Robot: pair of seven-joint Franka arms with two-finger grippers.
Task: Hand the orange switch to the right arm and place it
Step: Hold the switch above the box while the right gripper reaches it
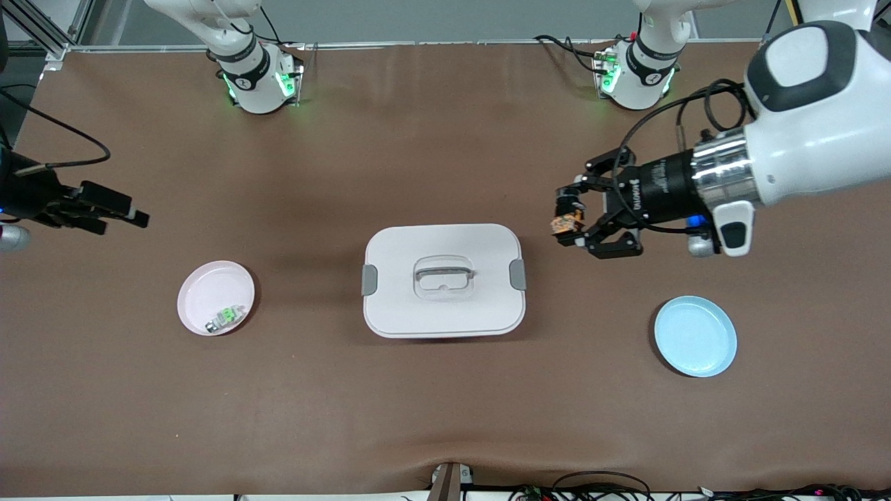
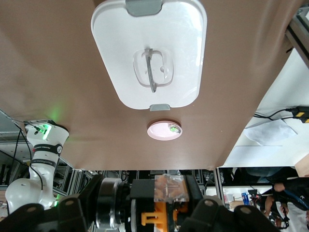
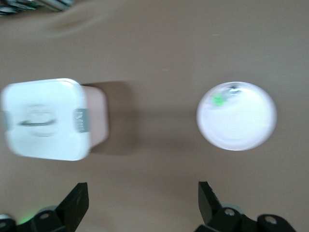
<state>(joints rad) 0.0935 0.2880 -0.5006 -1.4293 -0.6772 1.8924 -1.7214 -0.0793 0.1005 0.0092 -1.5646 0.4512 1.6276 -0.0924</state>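
Left gripper pinches orange switch in the air beside the lidded box.
Right gripper moves wide open, well apart; tiny part could slip or twist during handover.

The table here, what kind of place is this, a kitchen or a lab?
Most likely a robotics lab: two arm bases are bolted along the brown table, cables trail at its edges, and the left hand holds a tiny orange switch in the air beside a white lidded box.
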